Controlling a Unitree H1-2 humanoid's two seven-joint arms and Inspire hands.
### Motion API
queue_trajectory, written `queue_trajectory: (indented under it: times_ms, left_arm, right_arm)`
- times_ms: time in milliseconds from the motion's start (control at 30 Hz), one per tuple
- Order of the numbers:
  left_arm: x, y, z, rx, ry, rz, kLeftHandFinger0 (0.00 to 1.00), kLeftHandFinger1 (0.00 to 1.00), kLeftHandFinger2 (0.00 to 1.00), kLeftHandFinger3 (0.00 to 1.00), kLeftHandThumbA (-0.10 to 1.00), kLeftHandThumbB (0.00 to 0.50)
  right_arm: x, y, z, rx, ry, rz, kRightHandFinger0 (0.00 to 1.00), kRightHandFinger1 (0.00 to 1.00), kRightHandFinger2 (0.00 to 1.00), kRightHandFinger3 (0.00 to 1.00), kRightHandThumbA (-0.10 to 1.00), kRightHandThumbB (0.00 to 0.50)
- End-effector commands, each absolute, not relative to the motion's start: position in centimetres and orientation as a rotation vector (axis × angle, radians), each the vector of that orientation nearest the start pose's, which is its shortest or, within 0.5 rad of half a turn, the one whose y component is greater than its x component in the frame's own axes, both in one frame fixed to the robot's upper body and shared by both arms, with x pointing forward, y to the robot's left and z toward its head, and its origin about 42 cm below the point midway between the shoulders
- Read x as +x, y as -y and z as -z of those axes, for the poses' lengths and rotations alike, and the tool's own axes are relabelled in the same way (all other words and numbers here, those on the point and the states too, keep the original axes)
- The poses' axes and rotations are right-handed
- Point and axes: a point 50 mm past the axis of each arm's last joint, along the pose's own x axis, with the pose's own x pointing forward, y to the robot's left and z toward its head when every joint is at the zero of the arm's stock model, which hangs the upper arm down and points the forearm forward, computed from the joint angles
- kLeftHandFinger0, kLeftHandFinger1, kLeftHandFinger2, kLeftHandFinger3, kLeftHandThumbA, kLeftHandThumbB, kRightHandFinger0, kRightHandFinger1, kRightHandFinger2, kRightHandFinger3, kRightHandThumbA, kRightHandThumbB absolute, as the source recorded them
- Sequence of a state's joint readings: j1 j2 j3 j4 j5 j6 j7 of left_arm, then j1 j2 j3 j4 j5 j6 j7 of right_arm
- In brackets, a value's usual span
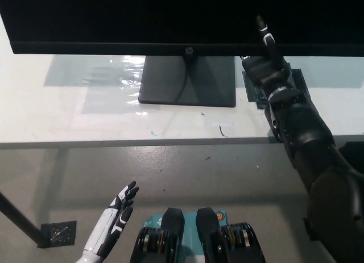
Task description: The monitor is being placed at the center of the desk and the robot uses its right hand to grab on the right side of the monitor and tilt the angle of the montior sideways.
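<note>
The monitor [170, 19] stands near the middle of the desk [68, 115], its dark screen filling the top of the view and its flat square base [187, 81] resting on the white surface below the lower bezel. So the placing part looks done; what remains is the grab and any further sideways tilt.

The right robot hand [266, 70] is raised at the lower bezel, right of the base. One finger [266, 38] points up across the front of the bezel and screen; the others seem tucked under or behind the lower edge, where black hand against black screen hides them. I cannot tell whether the right robot hand is actually clamped on the monitor or only touching it. It also sits on the right part of the lower edge, not at the right side edge, which lies outside the view.

The monitor appears square to the desk edge, with bezel and base running level across the view, but the bezel sloped down to the right before, so I judge that some sideways turn has already happened. Left to do: settle a firm hold on the right portion of the screen, then swing that side forward or back if the panel is to turn further on its stand.

The left robot hand [116, 215] rests low at the lower left, below the desk edge, open with fingers spread and holding nothing.
</note>
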State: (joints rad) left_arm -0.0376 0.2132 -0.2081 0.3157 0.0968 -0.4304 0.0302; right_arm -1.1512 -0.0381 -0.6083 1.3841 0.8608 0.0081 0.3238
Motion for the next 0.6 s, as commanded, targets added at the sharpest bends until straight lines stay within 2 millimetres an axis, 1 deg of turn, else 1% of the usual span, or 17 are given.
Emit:
queue_trajectory:
  times_ms: [0,100,133,200,233,300,333,433,467,567]
  left_arm:
    - [28.1,-24.0,-5.7,0.296,0.208,0.211,1.00,1.00,1.00,1.00,1.00,0.378]
    - [28.0,-23.9,-5.7,0.300,0.210,0.215,1.00,1.00,1.00,1.00,1.00,0.371]
    - [28.1,-23.9,-5.7,0.301,0.210,0.216,1.00,1.00,1.00,1.00,1.00,0.372]
    - [28.4,-23.8,-5.7,0.309,0.214,0.218,1.00,1.00,1.00,1.00,1.00,0.376]
    - [28.5,-23.7,-5.7,0.303,0.213,0.219,1.00,1.00,1.00,1.00,1.00,0.385]
    - [28.5,-23.7,-5.7,0.303,0.213,0.219,1.00,1.00,1.00,1.00,1.00,0.385]
    - [28.7,-23.7,-5.8,0.297,0.214,0.227,1.00,1.00,1.00,1.00,1.00,0.389]
    - [28.7,-23.6,-5.8,0.291,0.214,0.227,1.00,1.00,1.00,1.00,1.00,0.390]
    - [28.7,-23.5,-5.9,0.301,0.217,0.229,1.00,1.00,1.00,1.00,1.00,0.378]
    - [28.7,-23.6,-5.9,0.316,0.222,0.230,1.00,1.00,1.00,1.00,1.00,0.371]
  right_arm:
    - [58.9,14.4,-31.1,1.216,0.063,-0.231,1.00,1.00,1.00,1.00,1.00,0.373]
    - [59.1,14.5,-31.3,1.206,0.043,-0.203,1.00,1.00,1.00,1.00,1.00,0.379]
    - [59.2,14.6,-31.5,1.200,0.040,-0.196,1.00,1.00,1.00,1.00,1.00,0.370]
    - [59.4,14.6,-32.2,1.175,0.025,-0.171,1.00,1.00,1.00,1.00,1.00,0.389]
    - [59.5,14.7,-32.5,1.161,0.020,-0.158,1.00,1.00,1.00,1.00,1.00,0.388]
    - [59.5,14.7,-32.5,1.161,0.019,-0.157,1.00,1.00,1.00,1.00,1.00,0.389]
    - [59.6,14.6,-33.0,1.146,0.020,-0.159,1.00,1.00,1.00,1.00,1.00,0.401]
    - [59.6,14.5,-33.2,1.141,0.019,-0.156,1.00,1.00,1.00,1.00,1.00,0.401]
    - [59.7,14.4,-33.2,1.123,0.010,-0.147,1.00,1.00,1.00,1.00,1.00,0.390]
    - [59.7,14.2,-33.3,1.102,0.004,-0.137,1.00,1.00,1.00,1.00,1.00,0.384]
